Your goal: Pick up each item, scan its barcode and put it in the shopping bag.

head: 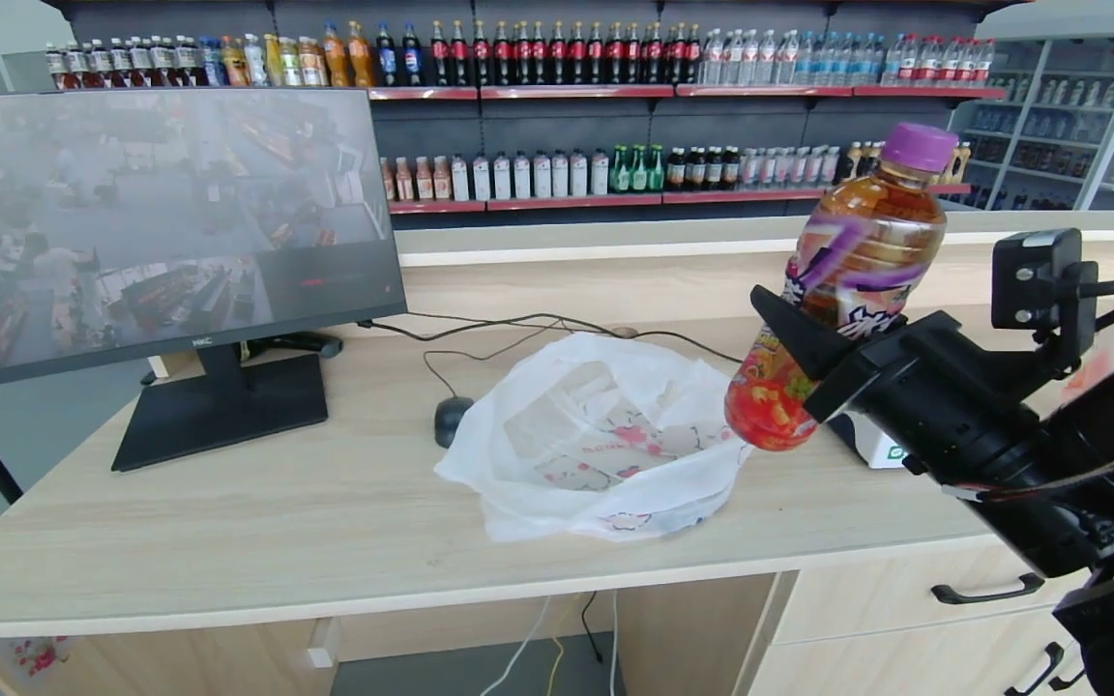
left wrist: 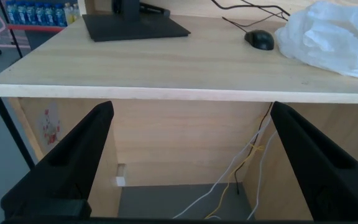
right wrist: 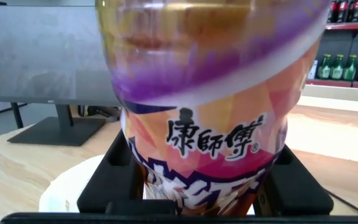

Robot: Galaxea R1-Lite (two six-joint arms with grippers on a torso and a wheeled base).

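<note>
At three o'clock from the shopping bag [head: 605,435], our right fingers [head: 794,333] squeeze the bottle [head: 866,242]. Our left fingers [left wrist: 73,162] are wide apart.

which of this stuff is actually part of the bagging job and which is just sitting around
Job: purple-capped plastic bottle of orange drink, in the right gripper; white plastic shopping bag on the wooden counter.
Lying about: black monitor; black computer mouse; black cables; shelved drink bottles behind.

The purple-capped plastic bottle of amber drink [head: 891,208] bore a purple, orange and red label [head: 842,290]; the white plastic shopping bag [head: 596,435] carried pink prints.
</note>
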